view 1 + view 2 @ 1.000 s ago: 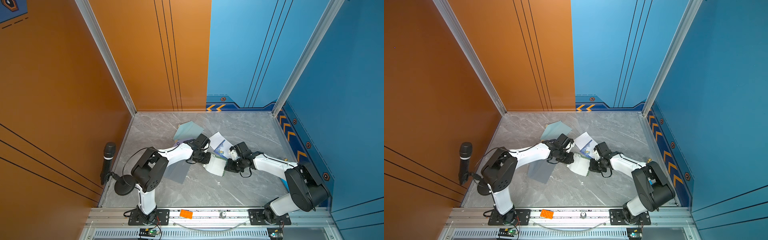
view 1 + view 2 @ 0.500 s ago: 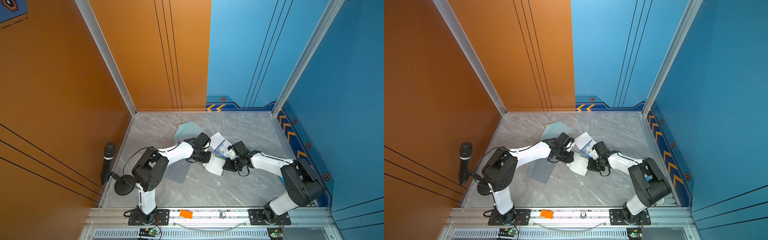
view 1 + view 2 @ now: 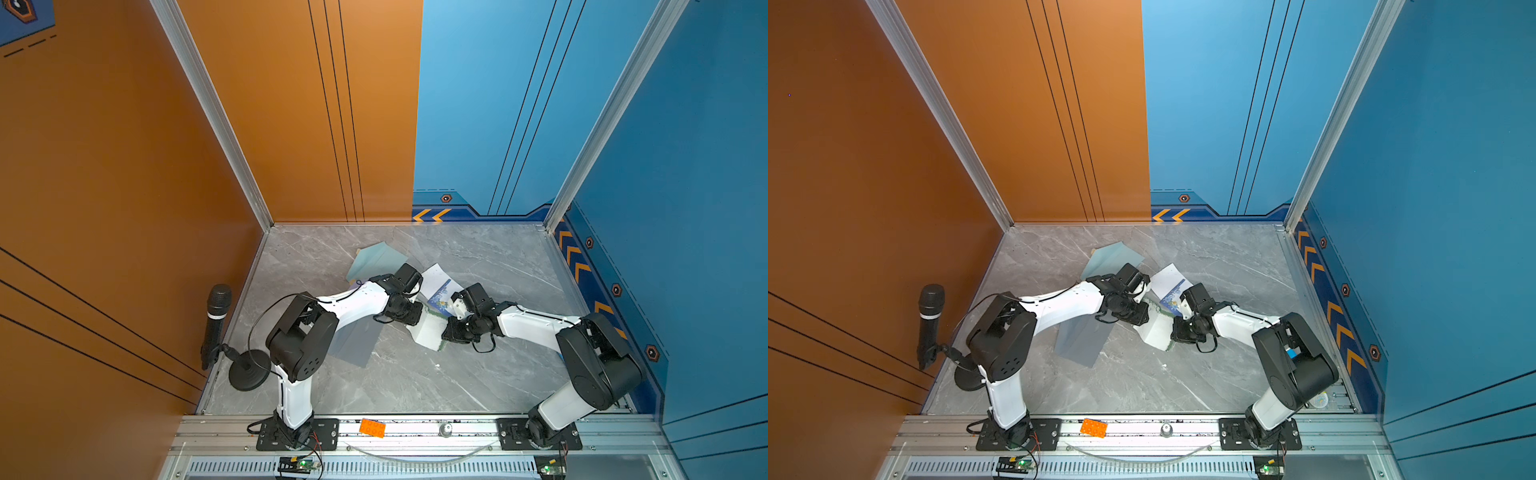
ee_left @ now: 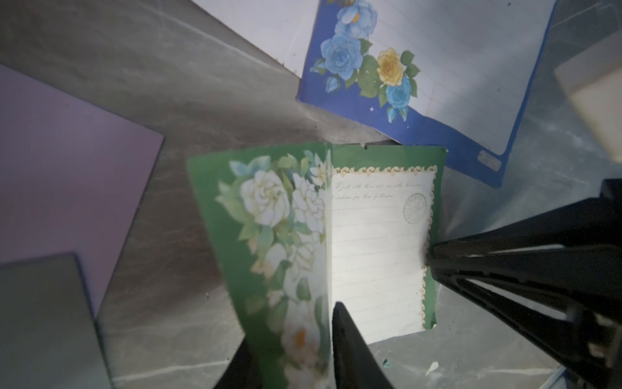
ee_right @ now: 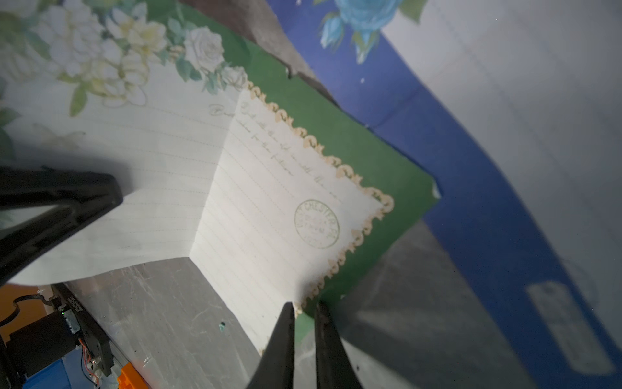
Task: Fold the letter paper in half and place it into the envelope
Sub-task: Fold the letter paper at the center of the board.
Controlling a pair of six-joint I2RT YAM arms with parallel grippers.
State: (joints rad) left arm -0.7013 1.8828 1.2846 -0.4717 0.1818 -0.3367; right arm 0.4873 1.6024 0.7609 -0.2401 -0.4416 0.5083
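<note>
Creased letter paper (image 5: 269, 188), right pincer (image 5: 304, 304) pinching edge

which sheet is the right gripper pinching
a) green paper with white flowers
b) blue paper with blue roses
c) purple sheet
a: the right gripper is closed on the edge of the green paper, while the blue paper lies behind it.

Two eyes overhead, one camera on each wrist.
Both top views look steeply down from above the front rail (image 3: 415, 434) onto the whole table (image 3: 478, 257), far off, sharing nearly all of it; each wrist camera looks at the table from very near, and both catch the green letter (image 4: 377, 242) and the blue-flowered sheet (image 4: 454, 84).
</note>
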